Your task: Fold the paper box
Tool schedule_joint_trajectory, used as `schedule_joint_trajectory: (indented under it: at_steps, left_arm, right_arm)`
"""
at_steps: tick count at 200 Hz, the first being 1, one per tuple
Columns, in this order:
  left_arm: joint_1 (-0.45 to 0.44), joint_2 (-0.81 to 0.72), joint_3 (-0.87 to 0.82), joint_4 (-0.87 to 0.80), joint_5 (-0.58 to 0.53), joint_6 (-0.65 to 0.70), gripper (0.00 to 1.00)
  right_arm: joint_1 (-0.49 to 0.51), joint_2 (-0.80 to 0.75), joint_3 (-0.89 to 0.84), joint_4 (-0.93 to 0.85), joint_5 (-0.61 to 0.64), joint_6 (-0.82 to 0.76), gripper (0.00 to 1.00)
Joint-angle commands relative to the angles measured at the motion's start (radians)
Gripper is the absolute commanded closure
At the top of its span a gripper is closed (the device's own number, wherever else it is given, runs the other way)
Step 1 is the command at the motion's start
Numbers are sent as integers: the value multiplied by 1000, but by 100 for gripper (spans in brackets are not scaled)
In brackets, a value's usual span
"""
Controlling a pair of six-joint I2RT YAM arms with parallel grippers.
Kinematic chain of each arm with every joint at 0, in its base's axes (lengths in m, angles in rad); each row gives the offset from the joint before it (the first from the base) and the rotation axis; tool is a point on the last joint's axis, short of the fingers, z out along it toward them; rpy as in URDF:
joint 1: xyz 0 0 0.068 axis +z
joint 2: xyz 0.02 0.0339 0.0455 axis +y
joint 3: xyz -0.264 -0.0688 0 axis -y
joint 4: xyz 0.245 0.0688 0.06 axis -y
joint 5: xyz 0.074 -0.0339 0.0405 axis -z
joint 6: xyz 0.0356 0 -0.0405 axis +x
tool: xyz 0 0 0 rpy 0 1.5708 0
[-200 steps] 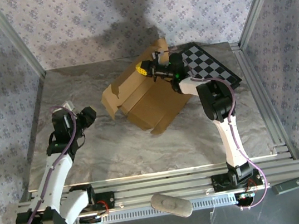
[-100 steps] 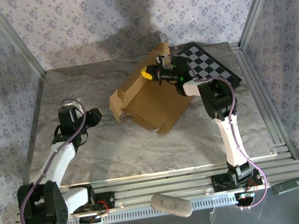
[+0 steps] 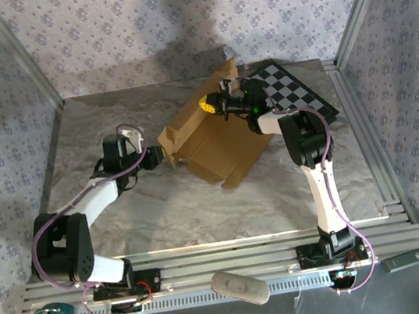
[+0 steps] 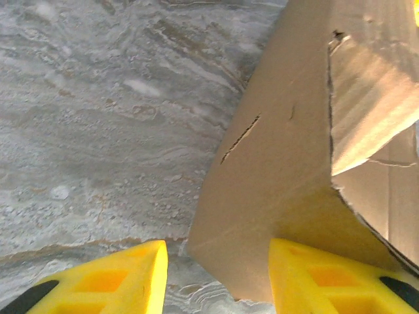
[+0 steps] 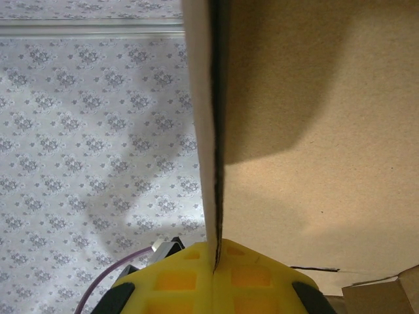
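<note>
Gripping a raised flap of the paper box (image 3: pixel 215 144) at the frame's upper middle, the right tool (image 5: pixel 215 261) stood clenched while the left tool (image 4: pixel 219 275) gaped astride its corner just left of centre, where a skewed push might crumple the card or wrench it loose.

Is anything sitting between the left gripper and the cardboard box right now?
Nothing visible stands in the way. The left gripper is open right at the paper box, and a corner of the box's side flap reaches into the gap between its jaws. Beside that corner there is just bare table.
</note>
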State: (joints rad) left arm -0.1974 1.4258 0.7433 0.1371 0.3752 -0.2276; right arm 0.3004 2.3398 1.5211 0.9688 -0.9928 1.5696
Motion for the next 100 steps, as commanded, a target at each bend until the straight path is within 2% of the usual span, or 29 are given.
schedule_joint_trajectory:
  at_steps: [1, 21, 100]
  left_arm:
    - [-12, 13, 35, 52, 67, 62, 56]
    - [-35, 21, 50, 35, 85, 92, 56]
    - [-107, 76, 106, 6, 41, 124, 54]
  right_arm:
    - [-5, 12, 2, -54, -27, -26, 100]
    - [-6, 13, 9, -57, -24, -25, 100]
    - [-1, 13, 21, -72, -26, -25, 100]
